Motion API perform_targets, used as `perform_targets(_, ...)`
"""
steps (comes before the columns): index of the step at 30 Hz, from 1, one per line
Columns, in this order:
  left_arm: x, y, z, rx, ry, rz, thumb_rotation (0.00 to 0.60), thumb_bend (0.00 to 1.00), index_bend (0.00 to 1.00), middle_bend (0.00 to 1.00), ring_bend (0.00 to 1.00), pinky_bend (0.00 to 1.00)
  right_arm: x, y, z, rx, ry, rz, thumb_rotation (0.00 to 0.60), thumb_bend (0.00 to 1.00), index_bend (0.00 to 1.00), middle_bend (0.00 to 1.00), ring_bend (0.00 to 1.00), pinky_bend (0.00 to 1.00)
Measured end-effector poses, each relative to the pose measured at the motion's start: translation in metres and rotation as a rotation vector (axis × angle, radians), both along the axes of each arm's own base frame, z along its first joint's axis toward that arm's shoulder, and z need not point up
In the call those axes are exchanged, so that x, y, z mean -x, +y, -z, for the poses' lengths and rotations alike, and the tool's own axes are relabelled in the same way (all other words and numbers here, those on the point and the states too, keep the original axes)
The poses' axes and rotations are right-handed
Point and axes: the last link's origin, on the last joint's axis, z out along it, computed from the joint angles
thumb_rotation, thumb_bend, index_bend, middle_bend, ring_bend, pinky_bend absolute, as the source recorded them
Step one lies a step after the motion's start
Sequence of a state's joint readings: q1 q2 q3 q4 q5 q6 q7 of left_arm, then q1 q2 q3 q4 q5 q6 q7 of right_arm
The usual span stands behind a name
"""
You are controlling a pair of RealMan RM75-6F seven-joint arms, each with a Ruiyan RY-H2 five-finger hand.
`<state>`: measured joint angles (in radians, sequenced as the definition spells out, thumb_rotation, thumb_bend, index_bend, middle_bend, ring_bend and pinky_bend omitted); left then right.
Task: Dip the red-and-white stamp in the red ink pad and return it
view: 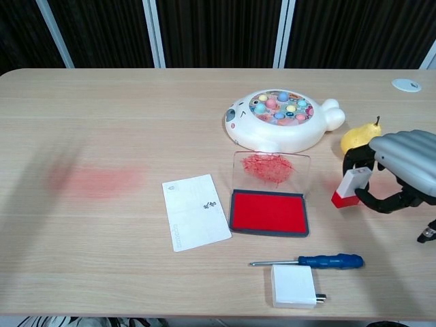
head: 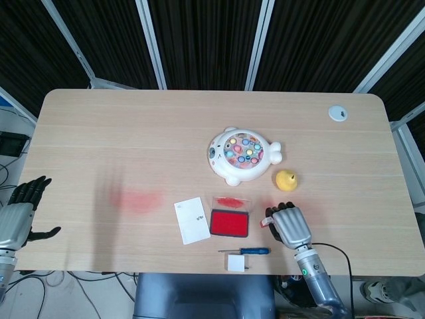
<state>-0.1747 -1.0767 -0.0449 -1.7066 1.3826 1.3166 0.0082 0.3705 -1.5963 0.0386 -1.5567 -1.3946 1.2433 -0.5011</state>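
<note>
My right hand [view: 396, 172] [head: 288, 226] holds the red-and-white stamp [view: 350, 188], tilted with its red base down and lifted off the table, just right of the ink pad. The red ink pad [view: 268, 212] [head: 230, 222] lies open with its clear lid [view: 271, 169] standing up behind it. In the head view the stamp [head: 265, 222] shows only as a red sliver at the hand's left edge. My left hand [head: 16, 216] hangs off the table's left edge, holding nothing, its fingers apart.
A fishing toy [view: 279, 120] and a yellow pear [view: 357, 138] stand behind the pad. A white card [view: 196, 220] lies to its left, a blue screwdriver [view: 320, 261] and a white charger [view: 294, 286] in front. Red smudge [view: 95, 180] marks the table's left.
</note>
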Motion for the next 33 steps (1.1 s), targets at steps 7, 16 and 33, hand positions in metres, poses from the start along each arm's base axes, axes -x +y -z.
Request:
perform_targets(7,0.000,0.000,0.000,0.001,-0.005,0.004,0.600,0.01,0.00,0.00,0.00,0.00,-0.028,0.012,0.012,-0.023,-0.024,-0.065,0.600,0.64,0.73,0.63,0.49,0.50)
perform_targets(16,0.000,0.000,-0.001,0.001,-0.010,0.003,0.600,0.01,0.00,0.00,0.00,0.00,-0.051,0.010,0.026,-0.026,-0.062,-0.089,0.600,0.66,0.75,0.65,0.50,0.50)
perform_targets(33,0.001,0.001,-0.003,0.005,-0.021,-0.007,0.600,0.01,0.00,0.00,0.00,0.00,-0.083,0.010,0.043,-0.097,-0.267,-0.147,0.600,0.68,0.78,0.67,0.52,0.50)
